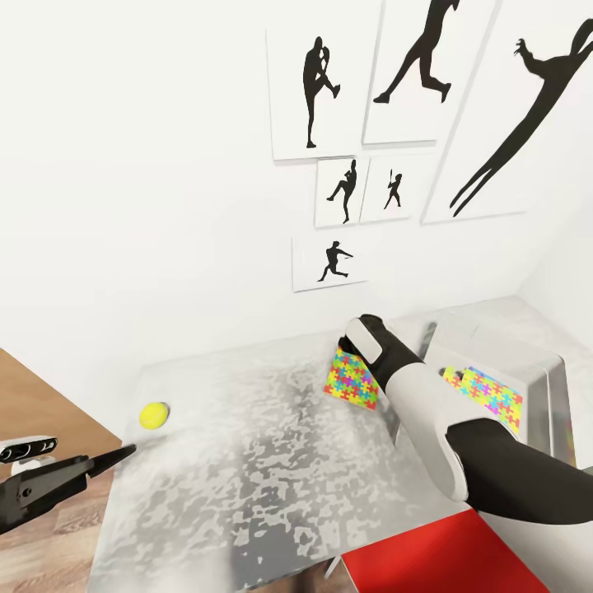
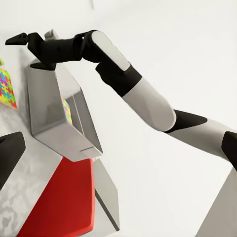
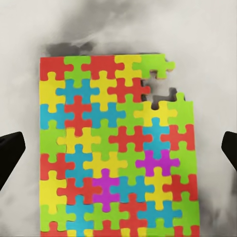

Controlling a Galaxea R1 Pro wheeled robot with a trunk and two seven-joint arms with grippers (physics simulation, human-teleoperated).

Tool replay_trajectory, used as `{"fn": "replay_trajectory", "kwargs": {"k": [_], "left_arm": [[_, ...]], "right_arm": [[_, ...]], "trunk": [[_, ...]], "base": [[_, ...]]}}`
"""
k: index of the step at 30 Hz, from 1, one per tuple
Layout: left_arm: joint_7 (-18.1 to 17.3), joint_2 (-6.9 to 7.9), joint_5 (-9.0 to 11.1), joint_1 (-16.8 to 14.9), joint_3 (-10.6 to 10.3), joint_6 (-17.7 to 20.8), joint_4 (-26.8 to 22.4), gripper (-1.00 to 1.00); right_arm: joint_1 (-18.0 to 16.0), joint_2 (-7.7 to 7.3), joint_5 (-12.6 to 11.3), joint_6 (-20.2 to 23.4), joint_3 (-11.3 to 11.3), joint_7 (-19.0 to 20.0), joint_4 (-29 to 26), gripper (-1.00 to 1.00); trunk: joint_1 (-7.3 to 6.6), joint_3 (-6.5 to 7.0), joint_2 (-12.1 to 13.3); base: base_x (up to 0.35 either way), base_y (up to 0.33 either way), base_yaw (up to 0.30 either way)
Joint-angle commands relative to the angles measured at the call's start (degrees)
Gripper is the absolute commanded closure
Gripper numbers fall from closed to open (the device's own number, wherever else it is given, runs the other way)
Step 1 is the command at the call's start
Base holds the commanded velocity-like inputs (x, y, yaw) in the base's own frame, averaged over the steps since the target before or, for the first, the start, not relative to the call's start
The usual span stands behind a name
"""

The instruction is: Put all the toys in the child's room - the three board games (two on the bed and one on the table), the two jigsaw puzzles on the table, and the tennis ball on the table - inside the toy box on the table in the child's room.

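**Mia:** Where is the right claw (image 3: 118, 150)?

**Tom:** It hangs over a jigsaw puzzle (image 1: 352, 377) that lies flat on the pale desk (image 1: 263, 478). In the right wrist view its two dark tips sit far apart, one on each side of the puzzle. So the claw is spread wide and grips nothing.

**Mia:** What does the puzzle look like?

**Tom:** Lots of red, yellow, blue, green and purple pieces. One corner has a gap where pieces are missing.

**Mia:** Is there another puzzle?

**Tom:** Yes. A second jigsaw puzzle (image 1: 487, 395) lies inside the grey toy box (image 1: 553, 387), which sits on the desk on the right side. The right arm crosses in front of part of it.

**Mia:** And the ball?

**Tom:** The yellow tennis ball (image 1: 153, 415) rests on the desk near its left edge, well apart from both puzzles.

**Mia:** What about the left claw (image 1: 99, 463)?

**Tom:** It is low at the left, by the desk edge, with a dark tip pointing toward the ball. It is not touching the ball. I cannot tell if it is spread or closed.

**Mia:** Anything else?

**Tom:** Black athlete posters (image 1: 329, 91) hang on the white wall. A red chair (image 1: 420, 560) stands at the near edge of the desk.
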Motion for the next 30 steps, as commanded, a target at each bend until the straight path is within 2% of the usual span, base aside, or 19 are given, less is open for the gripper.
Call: {"fn": "replay_trajectory", "kwargs": {"k": [1,10,18,30], "left_arm": [[-0.2,0.02,0.0,0.0,0.1,0.6,0.0,-1.00],[-0.2,0.10,0.1,0.0,1.2,0.9,0.0,-1.00],[-0.2,0.19,0.1,0.0,1.4,0.7,0.1,-1.00],[-0.2,0.42,0.1,0.0,1.7,0.7,0.2,-1.00]], "right_arm": [[-0.1,-0.05,-0.5,0.3,0.4,-0.4,0.1,-1.00],[-0.1,0.23,-0.6,0.4,0.2,-0.5,1.2,-1.00],[-0.1,0.23,-3.1,0.6,-0.6,-0.5,2.5,-1.00],[-0.1,0.45,-3.5,1.1,-0.8,-0.7,2.8,-1.00]], "trunk": [[0.03,-0.10,-0.1],[0.03,-0.10,-0.1],[0.03,-0.10,-0.1],[0.03,-0.10,-0.1]], "base": [[0.000,0.000,0.000],[0.000,0.000,0.000],[0.000,0.000,0.000],[0.000,0.000,0.000]]}}
